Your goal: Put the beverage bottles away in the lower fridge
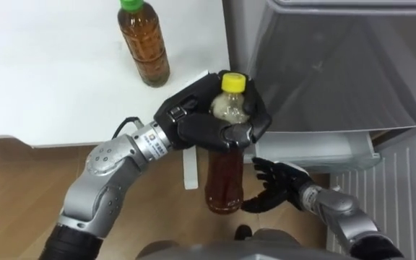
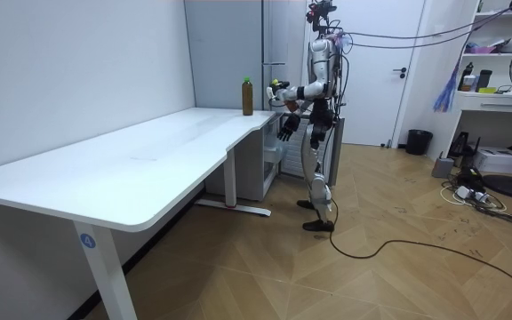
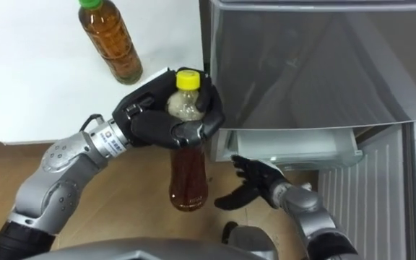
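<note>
My left hand (image 1: 215,115) is shut on a brown drink bottle with a yellow cap (image 1: 226,180), gripping it near the neck and holding it in the air beside the table's corner, in front of the fridge (image 1: 338,65). The same yellow-capped bottle (image 3: 188,180) hangs below the left hand (image 3: 172,119) in the right eye view. A second brown drink bottle with a green cap (image 1: 144,43) stands on the white table (image 1: 42,79). My right hand (image 1: 276,184) is lower down, open, just right of the held bottle's base, near the lower fridge's open drawer (image 1: 323,152).
The fridge's grey upper door fills the upper right. The lower compartment (image 3: 302,148) stands open with a white shelf edge showing. Wooden floor lies below. In the room view the robot (image 2: 318,107) stands at the far end of the long white table (image 2: 132,169), next to the fridge.
</note>
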Robot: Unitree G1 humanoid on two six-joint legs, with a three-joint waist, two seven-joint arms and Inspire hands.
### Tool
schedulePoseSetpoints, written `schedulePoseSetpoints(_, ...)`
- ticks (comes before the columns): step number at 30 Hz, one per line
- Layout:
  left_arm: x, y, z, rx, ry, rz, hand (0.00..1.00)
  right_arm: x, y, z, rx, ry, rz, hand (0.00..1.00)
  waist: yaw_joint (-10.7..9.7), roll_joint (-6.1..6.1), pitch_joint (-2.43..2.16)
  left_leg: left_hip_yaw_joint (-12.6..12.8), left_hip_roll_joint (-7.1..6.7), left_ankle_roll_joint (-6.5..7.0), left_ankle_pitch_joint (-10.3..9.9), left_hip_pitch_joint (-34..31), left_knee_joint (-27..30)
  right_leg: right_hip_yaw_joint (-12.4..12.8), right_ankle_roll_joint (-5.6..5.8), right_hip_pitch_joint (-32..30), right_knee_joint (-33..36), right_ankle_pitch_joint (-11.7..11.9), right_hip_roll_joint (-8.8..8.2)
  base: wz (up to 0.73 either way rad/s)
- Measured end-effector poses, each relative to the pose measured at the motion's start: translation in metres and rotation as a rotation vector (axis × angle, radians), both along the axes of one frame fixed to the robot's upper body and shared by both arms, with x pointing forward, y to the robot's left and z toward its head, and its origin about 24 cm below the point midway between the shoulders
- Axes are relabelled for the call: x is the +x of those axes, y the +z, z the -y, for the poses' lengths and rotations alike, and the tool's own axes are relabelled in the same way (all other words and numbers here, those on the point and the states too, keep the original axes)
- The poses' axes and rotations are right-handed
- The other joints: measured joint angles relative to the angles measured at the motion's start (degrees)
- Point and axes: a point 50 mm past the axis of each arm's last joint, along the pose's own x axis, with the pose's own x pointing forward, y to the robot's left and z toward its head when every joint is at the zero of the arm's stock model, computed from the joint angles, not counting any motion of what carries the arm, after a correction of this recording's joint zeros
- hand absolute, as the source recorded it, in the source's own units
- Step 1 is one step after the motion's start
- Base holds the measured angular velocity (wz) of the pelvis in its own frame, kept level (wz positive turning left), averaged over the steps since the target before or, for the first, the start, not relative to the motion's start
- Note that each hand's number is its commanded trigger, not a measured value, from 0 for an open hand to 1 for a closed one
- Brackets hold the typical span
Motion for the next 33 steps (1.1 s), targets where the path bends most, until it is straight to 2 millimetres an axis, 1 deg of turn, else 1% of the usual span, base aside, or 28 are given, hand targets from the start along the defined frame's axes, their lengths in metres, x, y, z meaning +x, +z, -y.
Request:
schedulePoseSetpoints(2, 0.000, 0.000, -0.001, 0.007, 0.002, 0.004, 1.00, 0.003, 0.005, -0.004, 0.021, 0.037, 0.016, 0.00, 0.09, 0.01, 0.00, 0.03, 0.04, 0.09, -0.06, -0.10, 0.23, 0.01, -0.01, -0.01, -0.01, 0.00, 0.00, 0.00)
schedulePoseSetpoints(3, 0.000, 0.001, -0.002, 0.011, 0.005, 0.008, 1.00, 0.005, 0.008, -0.006, 0.035, 0.066, 0.023, 0.00, 0.10, 0.03, 0.01, 0.03, 0.44, 0.28, -0.17, -0.23, 0.47, -0.04, -0.01, -0.01, -0.01, 0.00, 0.02, 0.00)
schedulePoseSetpoints(5, 0.001, 0.004, -0.001, 0.015, 0.008, 0.026, 1.00, 0.007, 0.013, -0.008, 0.048, 0.104, 0.037, 0.00, 0.09, 0.08, 0.03, 0.03, 0.45, 0.59, -0.40, -0.61, 1.08, -0.04, -0.01, -0.05, 0.01, 0.00, 0.06, 0.04)
schedulePoseSetpoints(9, 0.002, 0.015, 0.000, -0.002, 0.012, 0.097, 1.00, 0.011, 0.021, -0.011, 0.055, 0.180, 0.064, 0.00, 0.45, 0.07, 0.03, -0.04, 0.48, 0.79, -0.54, -0.77, 1.62, -0.13, -0.11, -0.50, 1.40, -0.31, -0.11, 0.02)
schedulePoseSetpoints(13, 0.001, 0.026, 0.003, -0.026, 0.007, 0.169, 1.00, 0.012, 0.026, -0.019, 0.075, 0.255, 0.079, 0.00, 1.43, 0.08, 0.08, 0.00, 0.48, 0.80, -0.53, -0.69, 1.65, -0.09, -0.24, -0.82, 1.92, -0.39, -0.18, -0.04)
schedulePoseSetpoints(17, 0.000, 0.027, 0.007, -0.034, -0.001, 0.176, 1.00, 0.014, 0.033, -0.028, 0.104, 0.313, 0.099, 0.00, 1.48, -0.09, 0.23, 0.16, 0.43, 0.81, -0.54, -1.15, 1.85, -0.10, -0.40, -1.00, 2.15, -0.53, -0.27, 0.00)
schedulePoseSetpoints(19, 0.000, 0.027, 0.007, -0.032, -0.001, 0.177, 1.00, 0.018, 0.041, -0.032, 0.122, 0.346, 0.131, 0.00, 1.48, -0.32, 0.37, 0.25, 0.42, 0.82, -0.55, -1.46, 1.84, -0.11, -0.45, -1.42, 2.37, -0.61, -0.28, 0.00)
schedulePoseSetpoints(22, 0.000, 0.027, 0.006, -0.029, 0.003, 0.181, 1.00, 0.020, 0.047, -0.035, 0.139, 0.372, 0.157, 0.00, 1.50, -0.38, 0.41, 0.22, 0.43, 0.82, -0.56, -1.56, 2.03, -0.10, -0.52, -1.85, 2.74, -0.69, -0.23, 0.00)
schedulePoseSetpoints(29, 0.001, 0.027, 0.006, -0.023, 0.031, 0.182, 1.00, 0.020, 0.047, -0.035, 0.133, 0.382, 0.156, 0.00, 1.39, -0.41, 0.43, 0.13, 0.49, 0.82, -0.56, -1.66, 2.05, -0.23, -0.53, -1.88, 2.80, -0.69, -0.22, 0.00)
schedulePoseSetpoints(33, -0.002, 0.025, 0.014, 0.004, -0.001, 0.194, 1.00, 0.020, 0.049, -0.039, 0.137, 0.404, 0.164, 0.00, 1.41, -0.41, 0.43, 0.14, 0.47, 0.82, -0.56, -2.08, 2.23, -0.33, -0.51, -1.93, 2.78, -0.72, -0.38, 0.00)
